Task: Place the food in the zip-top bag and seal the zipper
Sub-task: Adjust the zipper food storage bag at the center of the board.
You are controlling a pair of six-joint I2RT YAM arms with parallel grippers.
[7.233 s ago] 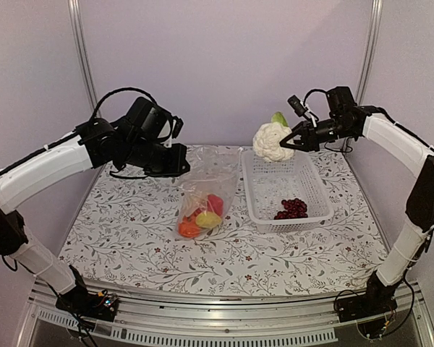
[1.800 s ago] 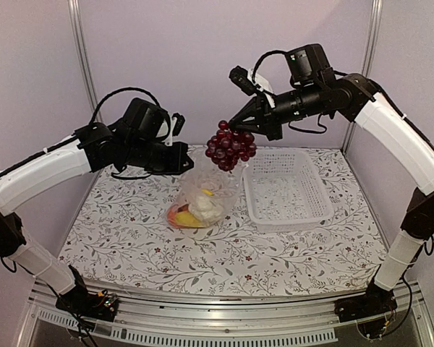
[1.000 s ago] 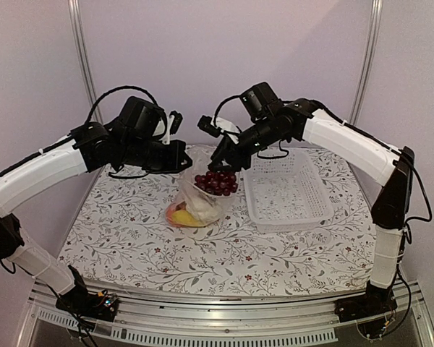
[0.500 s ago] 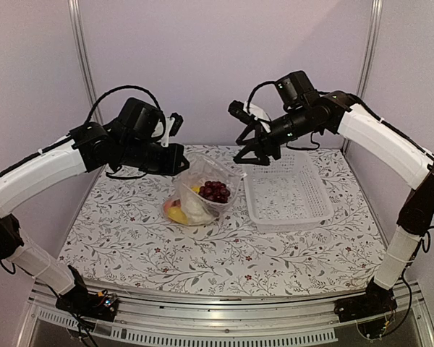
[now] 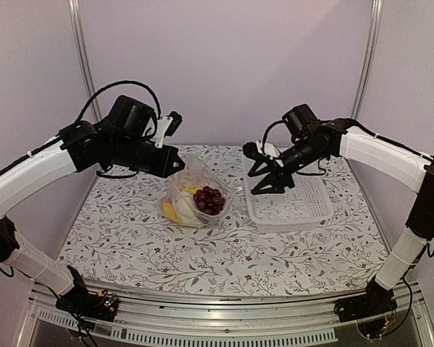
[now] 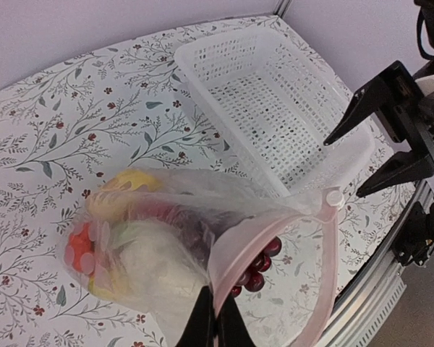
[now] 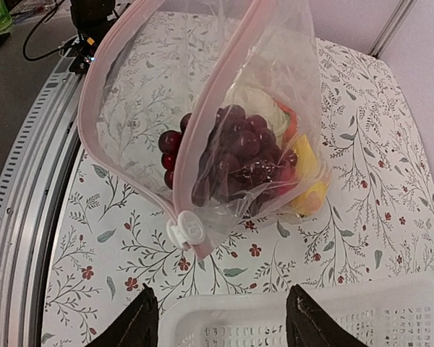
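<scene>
Bag (image 5: 195, 181) at frame centre on tabletop (image 5: 130, 246), mouth gaping up and rightward toward basket (image 5: 296, 210); grapes (image 5: 207, 200) inside. Left end effector (image 6: 215, 322) clamped on zipper (image 7: 82, 126). Right end effector (image 5: 264, 176) spread apart above basket.

food (image 5: 200, 203) in zip-top bag (image 5: 191, 173) | basket (image 5: 298, 207) just right of zip-top bag | right claw (image 5: 251, 184) over basket's left rim

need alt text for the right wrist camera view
A clear zip-top bag sits open on a floral table, its pink zipper unsealed, with dark red grapes, cauliflower and a yellow piece inside. The right arm's open fingers hover empty above a white mesh basket.
</scene>
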